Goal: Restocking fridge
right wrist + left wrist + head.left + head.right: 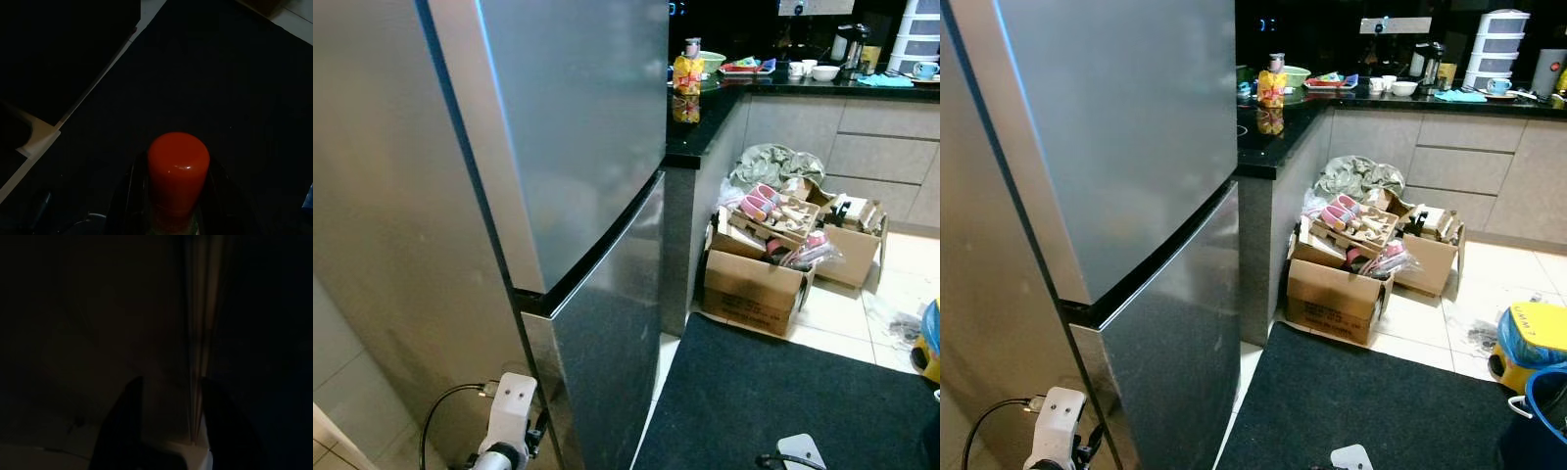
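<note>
Right hand (178, 196) is clamped on a red-capped bottle (178, 171), cap poking out between the fingers, hanging low over the black mat (783, 392). Left hand (168, 401) has fingers apart, dark, facing the fridge (558, 196) at 11 o'clock, doors closed. Cardboard boxes (754, 284) at 1 o'clock below the counter (705, 117).

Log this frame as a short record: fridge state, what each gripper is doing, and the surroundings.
fridge: silver, two doors, both closed
right gripper: fingers shut on a bottle with a red cap, held above the dark mat
left gripper: fingers open, nothing between them, close to the fridge's side
floor: cardboard boxes full of clutter, beside the counter
counter: black top with a yellow packet, bowls and cups
stage: bottle in hand, fridge not yet opened
</note>
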Robot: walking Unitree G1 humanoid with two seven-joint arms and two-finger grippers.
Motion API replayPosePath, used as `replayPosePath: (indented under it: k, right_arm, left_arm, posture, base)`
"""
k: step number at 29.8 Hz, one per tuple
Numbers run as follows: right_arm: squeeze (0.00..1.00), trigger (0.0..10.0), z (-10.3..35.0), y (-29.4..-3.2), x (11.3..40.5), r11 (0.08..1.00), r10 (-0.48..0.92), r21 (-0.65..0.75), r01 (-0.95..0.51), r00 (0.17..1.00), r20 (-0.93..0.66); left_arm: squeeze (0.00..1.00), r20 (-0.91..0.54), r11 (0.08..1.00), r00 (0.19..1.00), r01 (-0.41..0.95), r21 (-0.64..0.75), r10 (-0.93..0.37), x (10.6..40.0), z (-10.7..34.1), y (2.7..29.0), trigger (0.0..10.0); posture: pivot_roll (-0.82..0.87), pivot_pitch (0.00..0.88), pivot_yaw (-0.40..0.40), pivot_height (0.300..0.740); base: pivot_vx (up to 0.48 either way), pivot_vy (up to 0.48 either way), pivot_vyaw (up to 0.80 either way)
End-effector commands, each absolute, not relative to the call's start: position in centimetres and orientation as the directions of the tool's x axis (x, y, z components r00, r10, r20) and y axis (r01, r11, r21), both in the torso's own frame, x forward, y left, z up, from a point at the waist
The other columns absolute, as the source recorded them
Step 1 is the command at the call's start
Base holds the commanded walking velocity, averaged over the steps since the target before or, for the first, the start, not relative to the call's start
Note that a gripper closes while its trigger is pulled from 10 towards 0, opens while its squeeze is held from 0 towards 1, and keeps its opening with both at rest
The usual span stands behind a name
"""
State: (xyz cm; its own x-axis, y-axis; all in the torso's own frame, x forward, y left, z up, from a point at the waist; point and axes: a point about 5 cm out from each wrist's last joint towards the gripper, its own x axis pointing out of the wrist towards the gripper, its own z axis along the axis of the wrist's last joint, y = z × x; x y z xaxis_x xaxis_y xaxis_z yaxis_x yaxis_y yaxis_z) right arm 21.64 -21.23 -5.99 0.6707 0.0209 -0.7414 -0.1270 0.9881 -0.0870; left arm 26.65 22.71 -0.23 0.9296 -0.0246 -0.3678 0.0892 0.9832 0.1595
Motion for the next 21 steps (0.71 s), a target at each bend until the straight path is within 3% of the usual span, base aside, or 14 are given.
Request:
replayPosePath:
  k: [1,11,21]
  right_arm:
    - [0.0,10.0,-6.1,-20.9,21.6,0.988,0.025,-0.083,-0.129,0.668,-0.744]
    - [0.0,10.0,-6.3,-20.8,21.3,0.987,0.03,-0.085,-0.139,0.664,-0.747]
    - [0.0,10.0,-6.3,-20.5,21.4,0.986,0.025,-0.093,-0.141,0.666,-0.746]
  left_arm:
    - [0.0,-0.346,0.985,0.938,0.066,0.162,-0.006,26.5,0.2,23.8,0.0]
    - [0.0,-0.286,0.992,0.958,0.005,0.124,0.031,26.1,0.7,24.9,0.0]
    - [0.0,-0.236,0.99,0.971,0.062,0.123,-0.031,27.1,1.5,23.7,0.0]
  posture:
    - [-0.09,0.054,0.027,0.74]
    - [-0.09,0.058,0.023,0.74]
    - [-0.1,0.067,0.021,0.74]
  base:
    - [0.0,0.0,0.0]
    - [0.0,0.0,0.0]
    - [0.0,0.0,0.0]
